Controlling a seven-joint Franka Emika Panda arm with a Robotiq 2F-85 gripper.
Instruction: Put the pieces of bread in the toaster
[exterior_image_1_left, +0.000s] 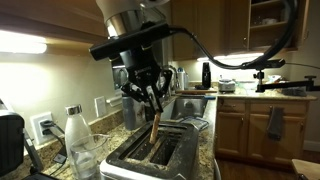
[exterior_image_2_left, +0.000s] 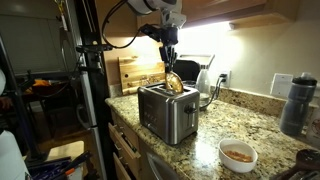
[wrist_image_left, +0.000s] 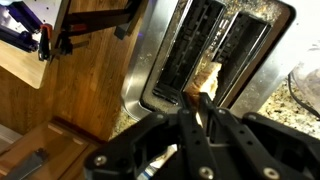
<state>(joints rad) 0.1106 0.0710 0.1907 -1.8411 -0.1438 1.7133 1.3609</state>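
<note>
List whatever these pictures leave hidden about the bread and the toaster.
- Lower end of the thin tan bread slice: in an exterior view, lost in a dark slot of the boxy shiny silver toaster.
- Slot interiors: wrist view, too dark.
- Toaster base: in an exterior view, cut off by bottom edge.

Fingers of the hand (wrist_image_left: 196, 104) hide the top end of the bread slice (wrist_image_left: 207, 77) between them; the toaster (wrist_image_left: 160, 50) beyond is cropped.
</note>
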